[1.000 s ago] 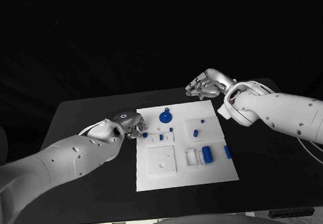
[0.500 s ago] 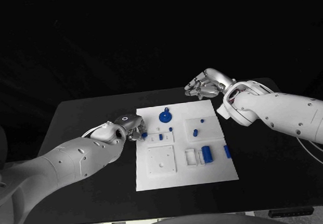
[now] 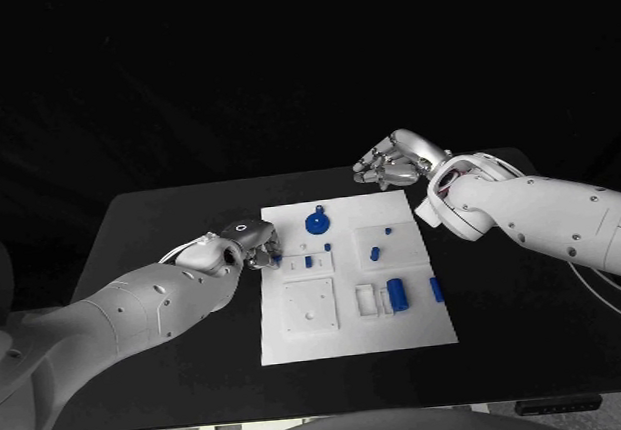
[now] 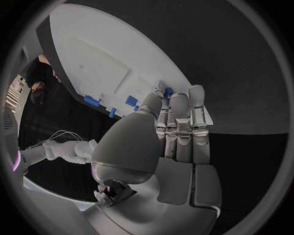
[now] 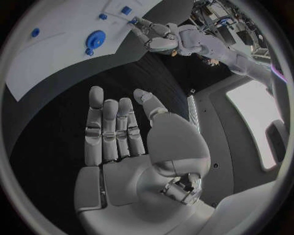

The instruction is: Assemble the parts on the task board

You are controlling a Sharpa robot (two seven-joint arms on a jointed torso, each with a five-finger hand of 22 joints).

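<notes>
Left hand (image 3: 245, 246) at the task board (image 3: 351, 317) 9 o'clock edge, fingers pressed together, tips touching a small blue part (image 4: 168, 92) there. Right hand (image 3: 394, 163) beyond the board's 1 o'clock corner, part open, empty, fingers bent

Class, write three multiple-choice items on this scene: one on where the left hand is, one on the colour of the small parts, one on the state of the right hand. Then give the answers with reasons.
1. Where is the left hand?
A. at the board's left edge
B. off the table
C. at the board's right edge

2. What colour are the small parts?
A. red
B. blue
C. green

3. What does the right hand hold?
A. a blue part
B. the board
C. nothing

Answers: 1 A, its fingers reach the white board at a blue piece. 2 B, all look blue. 3 C, its palm is bare, fingers bent.
</notes>
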